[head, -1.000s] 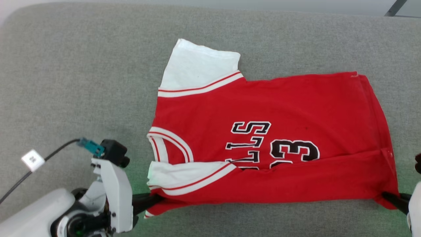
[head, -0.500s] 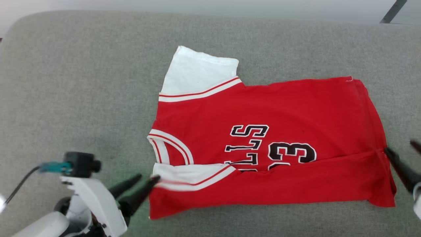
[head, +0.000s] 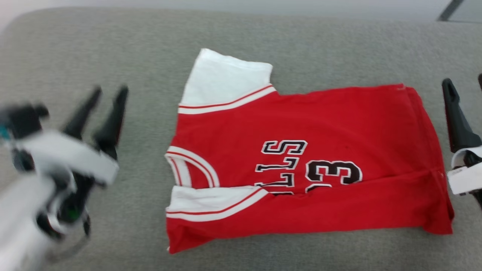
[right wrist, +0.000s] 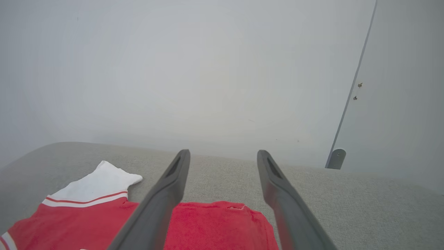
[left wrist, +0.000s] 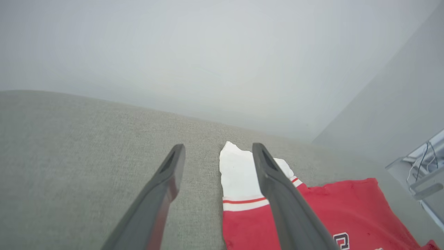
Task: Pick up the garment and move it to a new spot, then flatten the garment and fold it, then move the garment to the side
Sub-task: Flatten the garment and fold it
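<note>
- Garment (head: 320, 124) is laid flat on the grey cushion (head: 113, 45), with the neck end turned left and the hem turned right.
- Well to the left of the garment, the left gripper (head: 110, 92) is seen blurred above the cushion. Its two dark fingers are spread and nothing is held between them.
- At the garment's far left corner, a white sleeve (head: 226, 79) is spread out, edged by striped trim.
- Along the garment's near side, a long edge is folded up over the lower part of the black number (head: 335, 171).
- Just past the garment's right hem, the right gripper (head: 464, 79) is held apart from the cloth, with its jaws parted and empty.
</note>
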